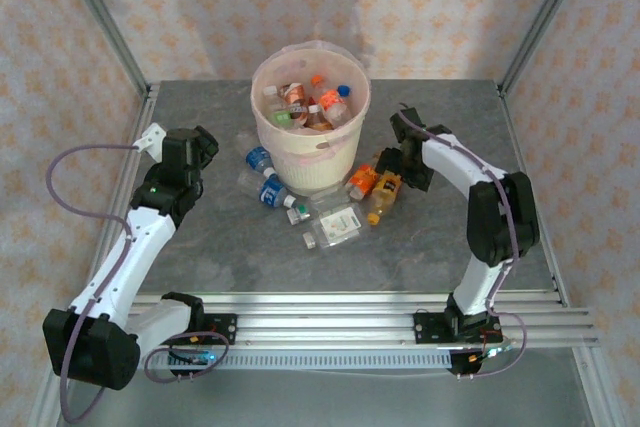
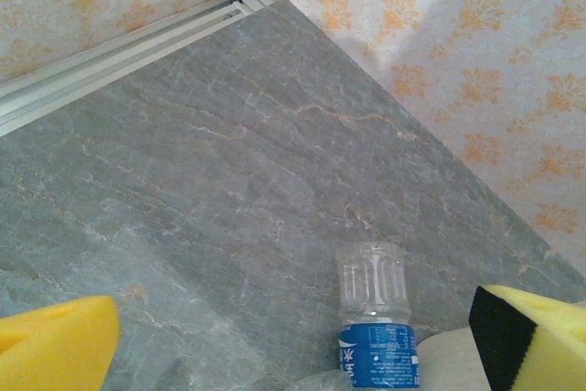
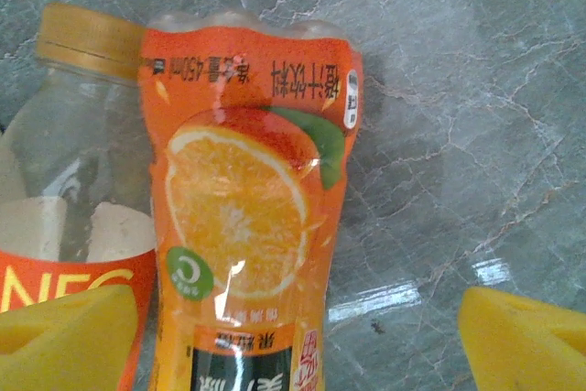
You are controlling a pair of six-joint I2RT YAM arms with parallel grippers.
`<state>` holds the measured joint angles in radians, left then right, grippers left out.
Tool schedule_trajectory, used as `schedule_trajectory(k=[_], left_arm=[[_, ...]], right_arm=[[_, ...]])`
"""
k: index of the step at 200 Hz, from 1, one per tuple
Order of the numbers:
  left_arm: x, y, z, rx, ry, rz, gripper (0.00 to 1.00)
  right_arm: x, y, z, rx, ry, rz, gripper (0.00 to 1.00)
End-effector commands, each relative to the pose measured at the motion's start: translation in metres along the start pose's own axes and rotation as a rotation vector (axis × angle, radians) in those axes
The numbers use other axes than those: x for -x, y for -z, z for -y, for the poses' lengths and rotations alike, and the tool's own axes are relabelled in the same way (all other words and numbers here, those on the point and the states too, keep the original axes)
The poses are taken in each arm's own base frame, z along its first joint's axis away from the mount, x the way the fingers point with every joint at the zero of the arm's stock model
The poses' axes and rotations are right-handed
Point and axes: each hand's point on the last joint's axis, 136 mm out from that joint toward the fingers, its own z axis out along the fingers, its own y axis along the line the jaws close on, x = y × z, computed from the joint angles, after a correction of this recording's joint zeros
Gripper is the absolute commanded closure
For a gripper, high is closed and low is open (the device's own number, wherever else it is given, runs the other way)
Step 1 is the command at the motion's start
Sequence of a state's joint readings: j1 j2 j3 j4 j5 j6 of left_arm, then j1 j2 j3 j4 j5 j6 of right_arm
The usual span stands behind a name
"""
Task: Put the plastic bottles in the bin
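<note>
The cream bin (image 1: 300, 165) stands at the back middle of the table with several plastic bottles (image 1: 312, 102) inside. More bottles lie around its base: two blue-labelled ones (image 1: 265, 175) on the left, clear ones (image 1: 335, 222) in front, and two orange ones (image 1: 372, 189) on the right. My right gripper (image 1: 395, 175) hangs open right over the orange pair. Close up, the orange juice bottle (image 3: 243, 226) lies between its yellow fingers (image 3: 526, 336), nearer the left one, beside a yellow-capped bottle (image 3: 82, 162). My left gripper (image 1: 205, 144) is open, left of a blue-labelled bottle (image 2: 375, 318).
Aluminium frame posts (image 1: 100, 17) and patterned walls enclose the grey stone table (image 1: 430, 247). A metal rail (image 1: 350, 312) runs along the near edge by the arm bases. Open tabletop lies at the front left and far right.
</note>
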<state>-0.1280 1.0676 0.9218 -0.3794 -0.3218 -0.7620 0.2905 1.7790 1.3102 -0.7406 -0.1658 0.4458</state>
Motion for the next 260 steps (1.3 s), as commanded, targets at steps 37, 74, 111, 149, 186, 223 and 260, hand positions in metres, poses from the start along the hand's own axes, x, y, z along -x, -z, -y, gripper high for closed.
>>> schedule_trajectory(k=[37, 74, 111, 149, 186, 223, 260], left_arm=[[0.011, 0.001, 0.0, 0.019, 0.012, 0.021, 0.0], [0.011, 0.002, 0.0, 0.021, 0.013, 0.02, 0.0], [0.011, 0.002, -0.001, 0.021, 0.014, 0.02, 0.0], [0.011, 0.002, -0.001, 0.021, 0.015, 0.018, 0.0], [0.011, 0.003, -0.002, 0.024, 0.015, 0.021, 0.0], [0.008, 0.001, -0.004, 0.03, 0.012, 0.016, 0.0], [0.01, 0.003, -0.005, 0.031, 0.013, 0.023, 0.0]], right_arm=[[0.001, -0.021, 0.007, -0.009, -0.036, -0.036, 0.14], [0.001, -0.027, 0.013, -0.019, -0.044, -0.048, 0.17], [-0.002, -0.033, 0.018, -0.024, -0.049, -0.062, 0.19], [-0.006, -0.042, 0.019, -0.028, -0.05, -0.087, 0.21], [-0.01, -0.048, 0.02, -0.032, -0.051, -0.101, 0.24], [-0.014, -0.052, 0.024, -0.044, -0.051, -0.111, 0.3], [-0.011, -0.045, 0.026, -0.053, -0.048, -0.094, 0.43]])
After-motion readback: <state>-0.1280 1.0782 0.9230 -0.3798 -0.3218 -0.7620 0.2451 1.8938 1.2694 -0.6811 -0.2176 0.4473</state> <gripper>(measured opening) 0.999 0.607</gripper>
